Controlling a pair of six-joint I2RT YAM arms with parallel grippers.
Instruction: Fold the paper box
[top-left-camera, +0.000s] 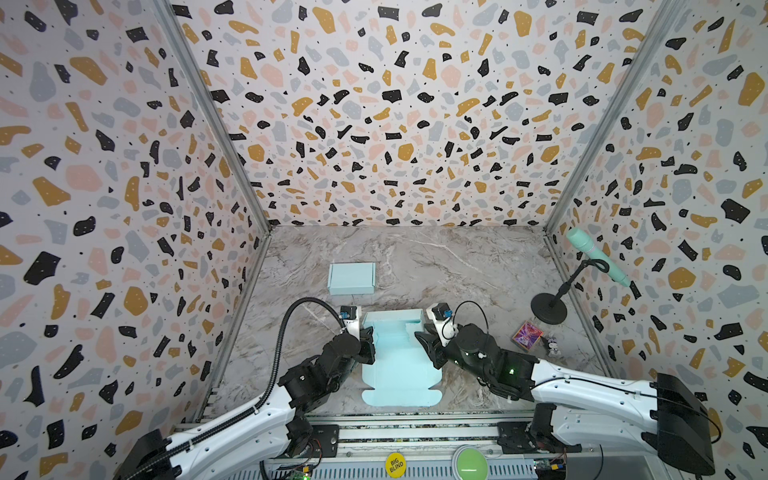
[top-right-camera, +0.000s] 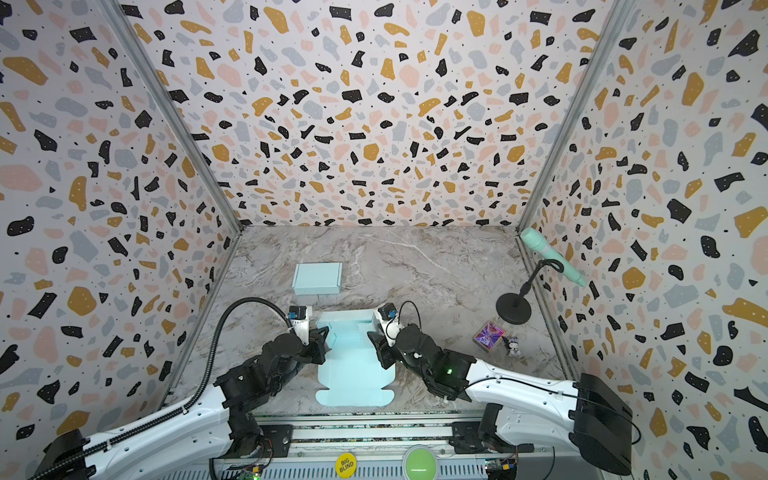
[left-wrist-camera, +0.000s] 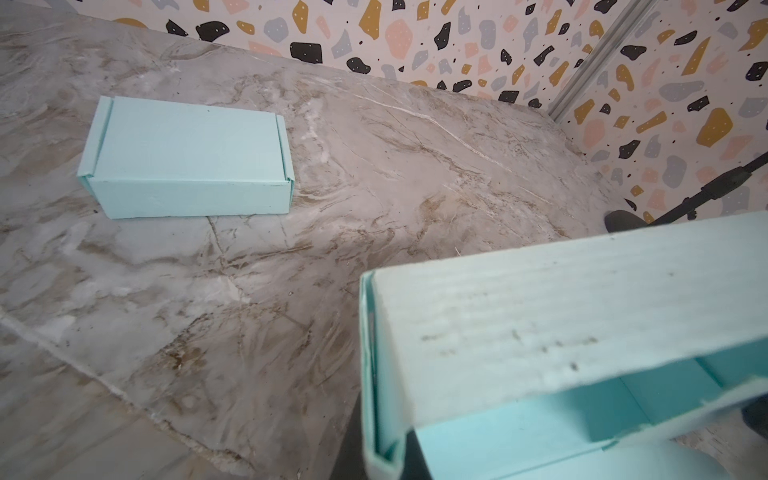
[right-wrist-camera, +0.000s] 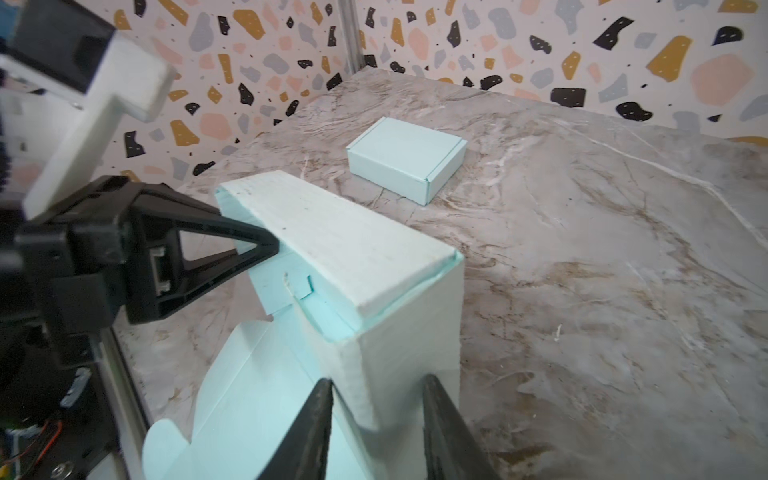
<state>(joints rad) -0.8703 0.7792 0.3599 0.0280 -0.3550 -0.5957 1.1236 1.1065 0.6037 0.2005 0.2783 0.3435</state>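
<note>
Terrazzo-patterned walls (top-left-camera: 395, 104) close 3 sides of a grey marbled surface (top-left-camera: 457, 257). In both top views the paper box (top-left-camera: 399, 365), pale blue and half folded, lies at lower centre of the frame. Its far wall and 2 side walls stand up. Its lid panel, with rounded tabs, lies flat and ends just short of the metal rail (top-left-camera: 415, 419) along the surface's lower edge. The left claw (top-left-camera: 369, 345) meets the box's left wall and the right claw (top-left-camera: 422, 338) its right wall.

The wrist views show the grips closer. The left wrist view shows the doubled left wall with dark finger parts on both sides of it: this claw is closed, pinching that wall. The right wrist view shows the right claw's 2 black fingers (right-wrist-camera: 320, 419) apart with the near end of the right wall between them. Whether they press it I cannot tell.

The top views show the right of the frame, where a mint microphone (top-left-camera: 596, 255) on a black stand (top-left-camera: 548, 307), a colourful card (top-left-camera: 527, 334) and a tiny figurine (top-left-camera: 552, 347) sit well apart from the box.

All 4 views show a finished box (top-left-camera: 352, 278), closed, above the paper box and apart from it. Bare surface fills the upper middle and right, up to the back wall.
</note>
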